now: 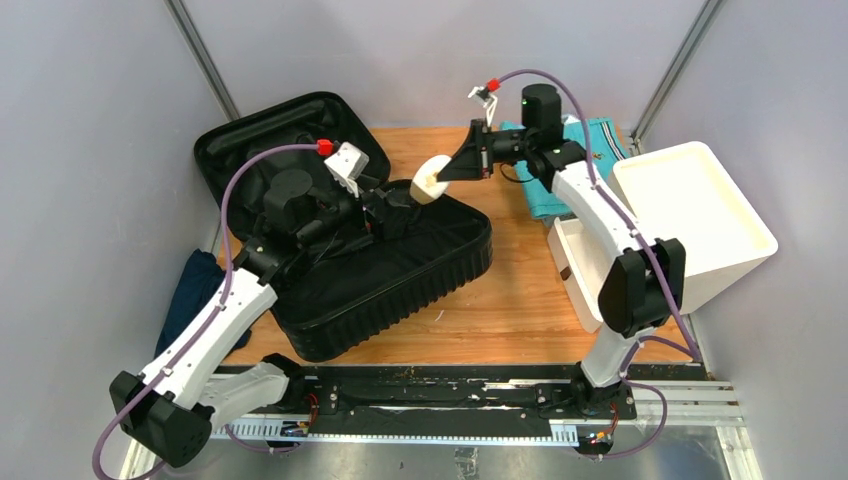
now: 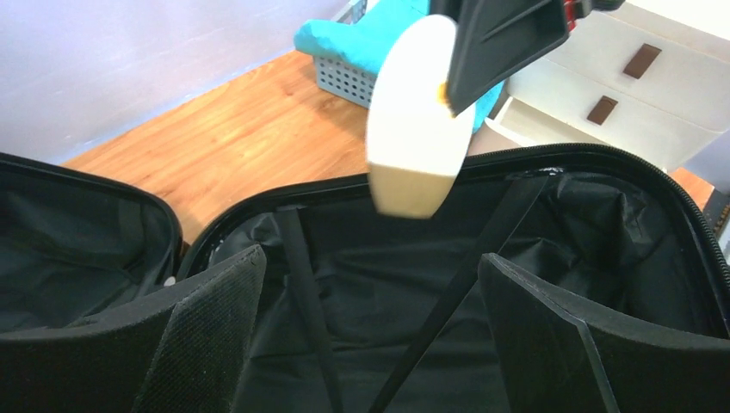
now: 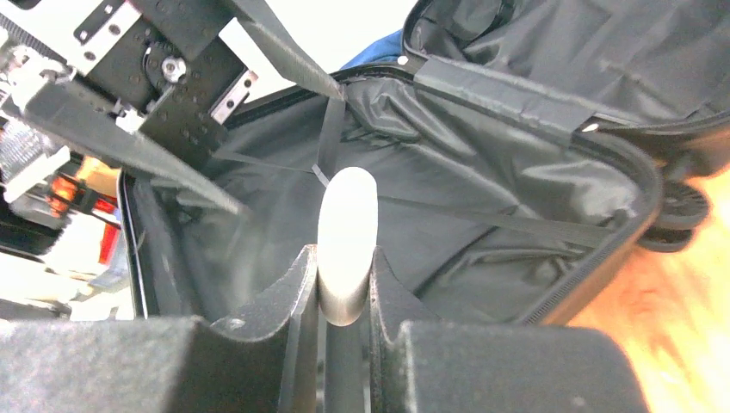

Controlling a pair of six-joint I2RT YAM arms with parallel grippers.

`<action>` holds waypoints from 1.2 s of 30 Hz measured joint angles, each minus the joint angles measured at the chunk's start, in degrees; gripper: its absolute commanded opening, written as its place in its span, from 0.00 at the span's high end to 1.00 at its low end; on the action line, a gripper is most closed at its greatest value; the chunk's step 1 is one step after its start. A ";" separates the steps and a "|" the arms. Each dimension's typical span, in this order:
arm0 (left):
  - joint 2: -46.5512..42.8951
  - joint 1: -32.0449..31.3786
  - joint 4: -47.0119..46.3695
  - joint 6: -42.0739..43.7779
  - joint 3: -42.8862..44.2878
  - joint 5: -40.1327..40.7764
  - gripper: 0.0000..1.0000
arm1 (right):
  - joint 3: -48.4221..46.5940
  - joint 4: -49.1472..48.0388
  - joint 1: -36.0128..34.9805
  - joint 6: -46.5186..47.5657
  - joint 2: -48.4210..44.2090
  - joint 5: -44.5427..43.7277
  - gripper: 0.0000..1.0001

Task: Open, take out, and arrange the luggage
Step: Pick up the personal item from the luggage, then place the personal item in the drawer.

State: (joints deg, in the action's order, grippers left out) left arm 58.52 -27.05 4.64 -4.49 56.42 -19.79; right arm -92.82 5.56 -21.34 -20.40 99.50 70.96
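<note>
We record the right claw clamped on a white oval piece over the open luggage; the left claw gapes above its lining.

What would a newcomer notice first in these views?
The large black ribbed hard-shell suitcase lies wide open on the left half of the wooden table. Just above its far rim, the right gripper pinches a flat cream oval object. The left gripper hangs open over the black-lined interior.
</note>
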 measured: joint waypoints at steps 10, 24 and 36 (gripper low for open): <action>-3.26 -0.04 2.01 0.04 0.90 7.08 0.00 | -3.50 13.53 12.33 21.33 -4.02 5.16 1.00; -4.90 -0.04 2.05 0.37 -0.52 12.48 0.00 | 4.83 43.25 14.78 64.06 -23.04 -34.62 1.00; -4.61 -0.04 2.03 1.33 -0.96 12.79 0.00 | 15.69 48.76 18.58 74.01 -22.69 -58.01 0.96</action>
State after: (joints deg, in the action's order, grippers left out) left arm 53.91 -27.09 6.68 -3.16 55.46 -7.01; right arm -77.12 54.33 -2.76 53.60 76.82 12.95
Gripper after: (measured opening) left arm 0.999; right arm 0.207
